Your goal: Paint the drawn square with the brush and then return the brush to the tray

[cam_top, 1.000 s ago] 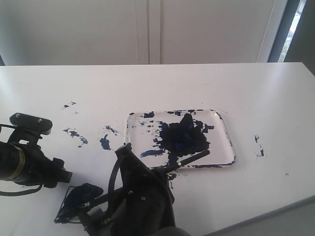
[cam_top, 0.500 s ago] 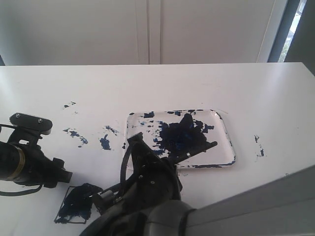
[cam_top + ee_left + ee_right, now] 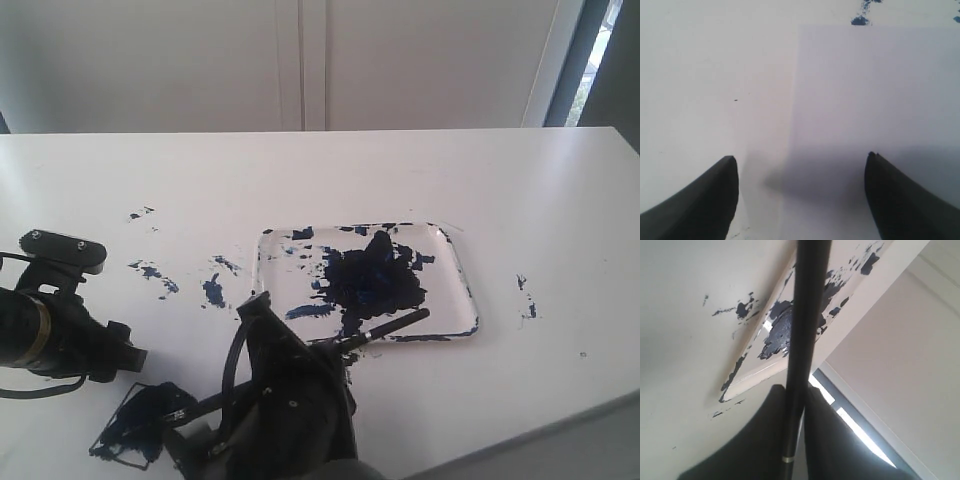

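The white tray (image 3: pixel 468 300) holds a big dark blue-black paint blob (image 3: pixel 370 275). My right gripper (image 3: pixel 325 358) is shut on the black brush (image 3: pixel 385 327). The brush's handle end reaches over the tray's near rim, and its paint end lies by the drawn square (image 3: pixel 130 428), which is smeared dark inside. In the right wrist view the brush (image 3: pixel 807 315) runs out between the fingers of the right gripper (image 3: pixel 799 405) toward the tray (image 3: pixel 747 377). My left gripper (image 3: pixel 128 358) is held high above the table. Seen from its wrist, the left gripper (image 3: pixel 801 165) is open over bare white paper (image 3: pixel 880 100).
Blue paint specks (image 3: pixel 212 290) dot the white table left of the tray, and more (image 3: pixel 526 297) lie to its right. The table's far edge runs well behind the right arm. A white wall stands behind the table.
The right gripper swung the brush's handle end farther over the tray, then brought it back to the near rim. The painted square now shows slightly farther left. The left arm has stayed still.
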You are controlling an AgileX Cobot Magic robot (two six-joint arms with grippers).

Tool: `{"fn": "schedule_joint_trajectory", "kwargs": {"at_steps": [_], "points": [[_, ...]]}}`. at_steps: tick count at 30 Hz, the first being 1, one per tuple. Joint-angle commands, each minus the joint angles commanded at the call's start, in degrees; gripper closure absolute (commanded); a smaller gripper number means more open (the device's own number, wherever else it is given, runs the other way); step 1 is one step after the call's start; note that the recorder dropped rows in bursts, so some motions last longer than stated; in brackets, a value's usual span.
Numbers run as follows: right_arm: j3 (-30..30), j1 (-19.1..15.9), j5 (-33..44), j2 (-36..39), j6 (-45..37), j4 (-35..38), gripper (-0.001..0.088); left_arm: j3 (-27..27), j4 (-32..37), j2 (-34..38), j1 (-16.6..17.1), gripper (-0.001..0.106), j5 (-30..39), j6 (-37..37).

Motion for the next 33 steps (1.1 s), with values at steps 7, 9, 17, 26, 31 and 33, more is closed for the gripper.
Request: {"fn": "schedule_joint_trajectory", "kwargs": {"at_steps": [7,9,17,26,31,33], "points": [[0.00,0.83,0.00,0.00,0.00,0.00,0.0868,0.00,0.00,0.00,0.00,0.030,0.00,0.00],[0.00,1.30,0.00,0.00,0.00,0.00,0.0868,0.00,0.00,0.00,0.00,0.030,0.00,0.00],[0.00,1.97,0.00,0.00,0.00,0.33,0.0868,0.00,0.00,0.00,0.00,0.030,0.00,0.00],[0.00,4.10,0.00,0.00,0.00,0.90,0.0868,0.00,0.00,0.00,0.00,0.030,0.00,0.00],[0.00,4.35,0.00,0.00,0.00,0.90,0.0868,0.00,0.00,0.00,0.00,0.030,0.00,0.00],[0.00,3.98,0.00,0.00,0.00,0.90,0.0868,0.00,0.00,0.00,0.00,0.030,0.00,0.00]]}}
